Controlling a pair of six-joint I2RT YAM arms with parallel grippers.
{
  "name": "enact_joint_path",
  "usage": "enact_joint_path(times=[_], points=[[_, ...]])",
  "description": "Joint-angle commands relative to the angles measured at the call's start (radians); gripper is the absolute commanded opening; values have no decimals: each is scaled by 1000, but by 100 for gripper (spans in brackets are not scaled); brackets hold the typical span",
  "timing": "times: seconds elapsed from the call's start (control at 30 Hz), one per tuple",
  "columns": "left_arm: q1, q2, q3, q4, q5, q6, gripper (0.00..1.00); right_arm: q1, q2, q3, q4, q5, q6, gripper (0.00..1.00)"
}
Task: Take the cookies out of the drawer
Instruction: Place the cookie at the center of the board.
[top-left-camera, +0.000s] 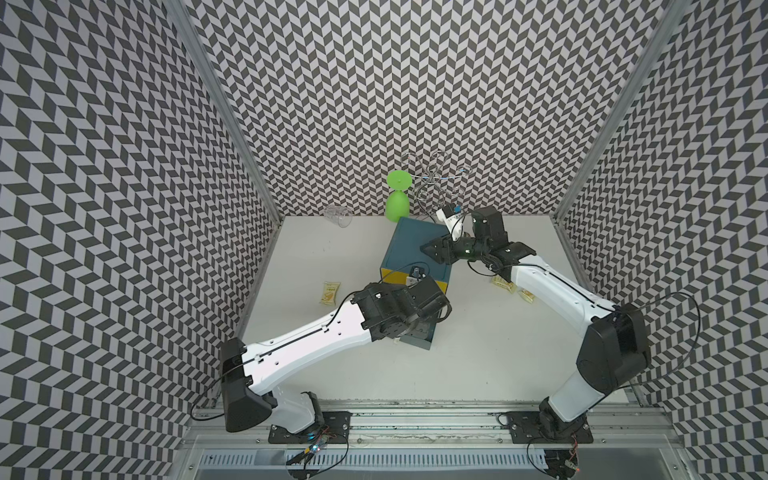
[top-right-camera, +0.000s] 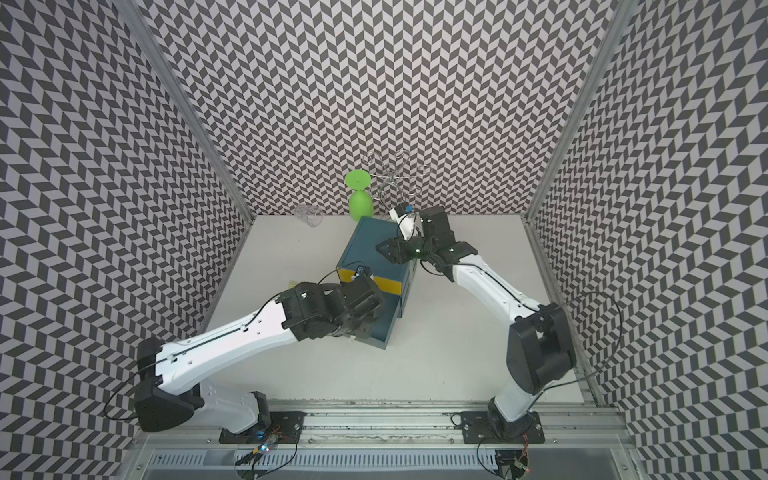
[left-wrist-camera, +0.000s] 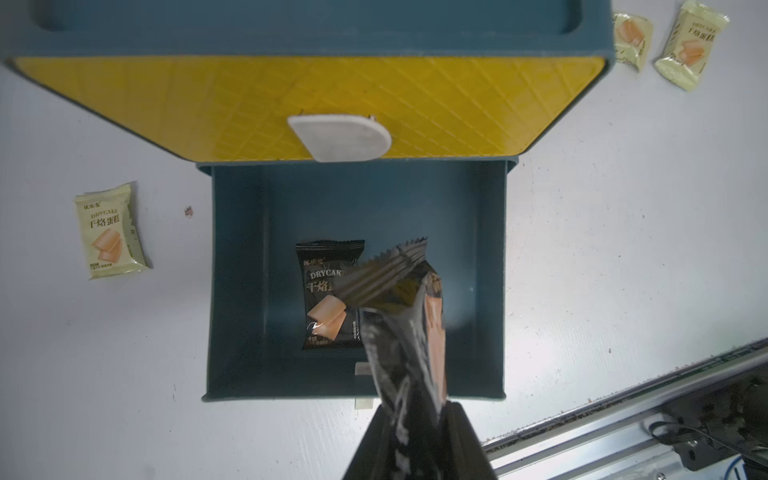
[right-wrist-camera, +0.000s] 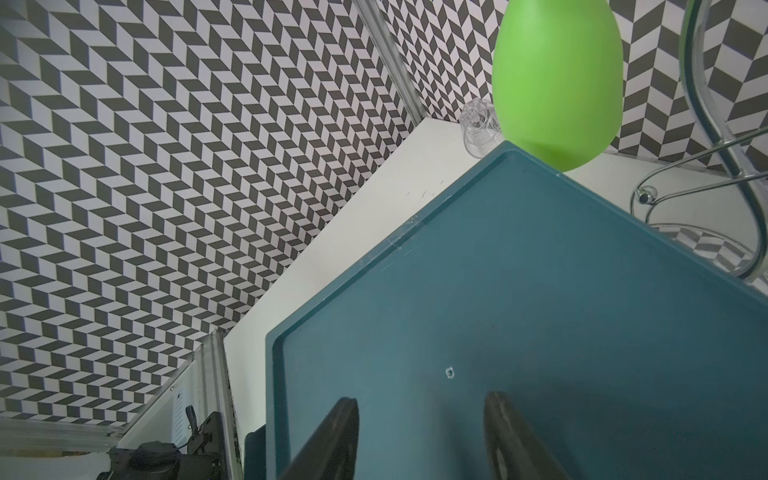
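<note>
Clock directions are read in a top view, with twelve at the back wall. At nine o'clock of the cabinet (top-left-camera: 409, 245), one pale yellow packet (top-left-camera: 329, 292) lies flat on the table (top-left-camera: 457, 353), already out of the drawer (left-wrist-camera: 237, 270). The drawer itself is pulled out toward six o'clock beneath the yellow front (left-wrist-camera: 249, 104) and its white handle (left-wrist-camera: 340, 137). The left gripper (left-wrist-camera: 415, 419) hangs above the drawer, jaws narrowed onto one end of a black packet (left-wrist-camera: 399, 299). The packet hangs by that end, crinkled, its saw-toothed seam free, probably to lift it clear of the drawer walls. A second black packet (left-wrist-camera: 326, 291) lies flat on the drawer floor, face up, showing a tan biscuit picture and white lettering. The right gripper (right-wrist-camera: 419, 411) is over the cabinet's top near its three o'clock edge, fingers moderately apart and empty. This placement is probably meant to steady the cabinet, though contact cannot be confirmed. At three to four o'clock, two more pale yellow packets (top-left-camera: 503, 284) rest on the table, partly hidden by the right arm.
</note>
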Motion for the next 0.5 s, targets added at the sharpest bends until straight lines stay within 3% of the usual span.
enact_joint_path(times=[0.0, 0.2, 0.37, 0.47], points=[[-6, -85, 12, -76, -21, -57, 24, -8, 41, -29, -122, 27, 4, 53], [87, -184, 64, -142, -119, -45, 24, -9, 38, -26, -129, 28, 0, 53], [299, -185, 52, -69, -131, 131, 25, -10, 34, -22, -137, 36, -1, 53], [456, -158, 1, 83, -46, 281, 26, -13, 35, -18, -140, 36, 0, 53]])
